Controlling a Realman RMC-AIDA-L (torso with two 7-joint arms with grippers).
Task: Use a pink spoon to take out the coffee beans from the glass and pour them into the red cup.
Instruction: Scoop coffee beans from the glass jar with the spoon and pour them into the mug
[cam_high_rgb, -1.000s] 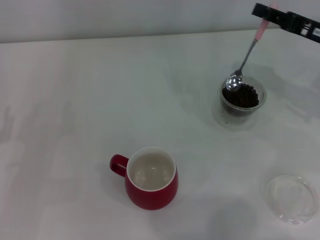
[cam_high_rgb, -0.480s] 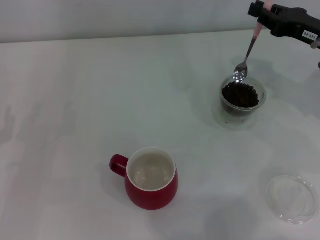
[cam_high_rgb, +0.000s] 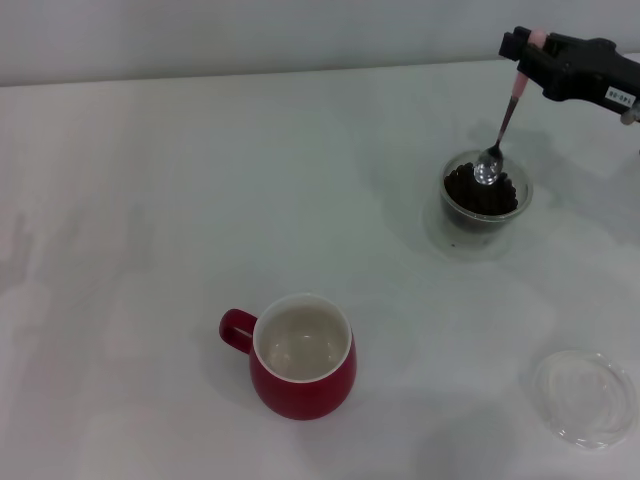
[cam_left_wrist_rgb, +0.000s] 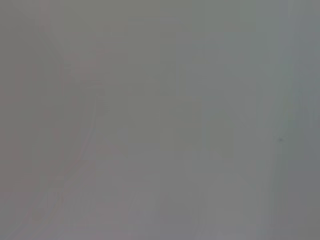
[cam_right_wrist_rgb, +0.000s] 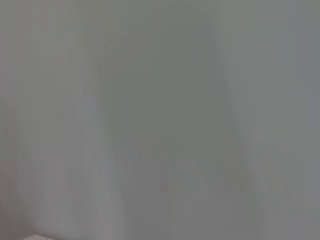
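Right gripper (cam_high_rgb: 527, 48) dips pink spoon (cam_high_rgb: 499, 138) into glass (cam_high_rgb: 486, 196).

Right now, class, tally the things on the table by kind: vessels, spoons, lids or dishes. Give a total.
Vessels: 2, the red cup and the glass of beans.
Spoons: 1, the pink spoon in the right hand.
Clear dishes: 1.
Total: 4.
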